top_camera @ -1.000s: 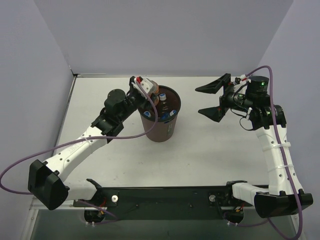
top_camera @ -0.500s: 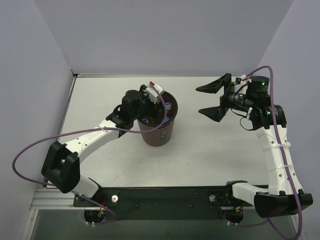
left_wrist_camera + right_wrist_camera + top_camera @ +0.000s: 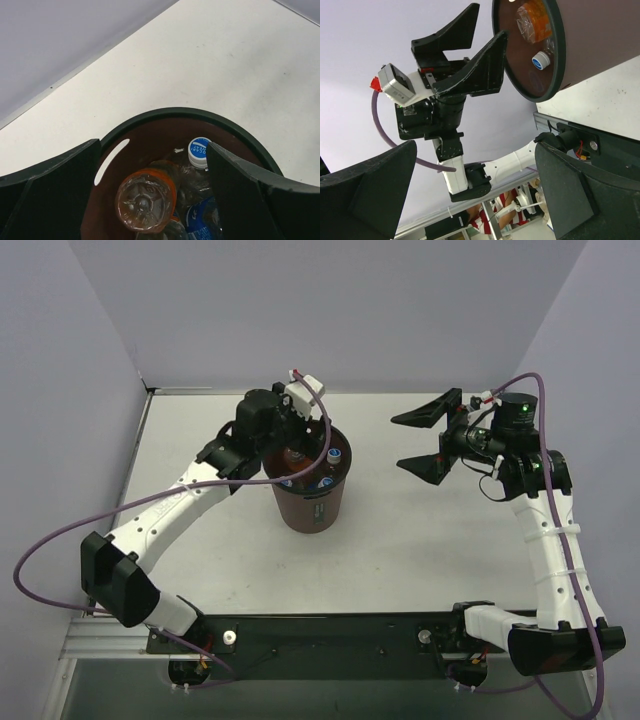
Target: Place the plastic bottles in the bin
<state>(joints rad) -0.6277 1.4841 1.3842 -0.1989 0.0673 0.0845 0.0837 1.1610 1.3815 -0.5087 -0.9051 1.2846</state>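
At the left of the top view, the left arm is reached up and over the bin, which stands upright on the counter just left of centre. In the left wrist view the left jaws are spread wide and hold nothing. One finger is seen at each lower corner of the frame, straddling the bin's rim from above. Inside the bin lie the orange bottle, base upward and riding high, a clear bottle with a blue cap and a blue label beside it. Whether all four plastic bottles are there cannot be counted with certainty, though none is seen outside the bin. The drop is judged done, so the step in hand is taken to be the retreat. The jaws are best kept open and lifted straight up, so that neither the rim nor the tall orange bottle is caught and the light bin is not tipped. At the right of the top view, the right arm is held well apart from the bin, its jaws fully open and empty, and need not be moved.
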